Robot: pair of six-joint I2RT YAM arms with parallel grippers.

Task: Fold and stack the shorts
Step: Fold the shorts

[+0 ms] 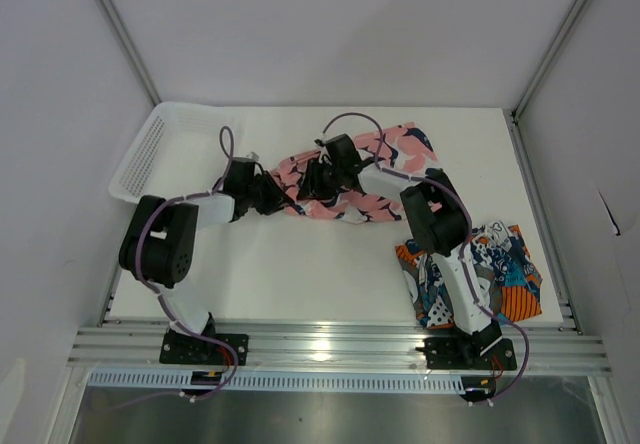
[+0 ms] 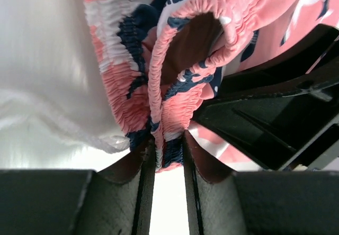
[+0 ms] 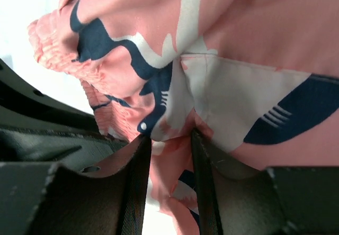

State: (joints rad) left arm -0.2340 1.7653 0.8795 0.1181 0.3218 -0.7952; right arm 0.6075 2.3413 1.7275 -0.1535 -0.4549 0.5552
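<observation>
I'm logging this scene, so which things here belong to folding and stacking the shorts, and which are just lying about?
Job in hand: pink shorts, gripped by the left tool and the right tool; printed shorts, lying at the near right.
Lying about: white mesh basket, far left.

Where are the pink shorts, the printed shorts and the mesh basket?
pink navy-patterned fabric shorts (image 1: 400, 147), top view, right end.
blue-orange printed fabric shorts (image 1: 515, 264), top view, right side.
white plastic mesh basket (image 1: 148, 154), top view, left wall.

Printed shorts (image 1: 512, 264) partly behind right arm (image 1: 462, 286)
</observation>
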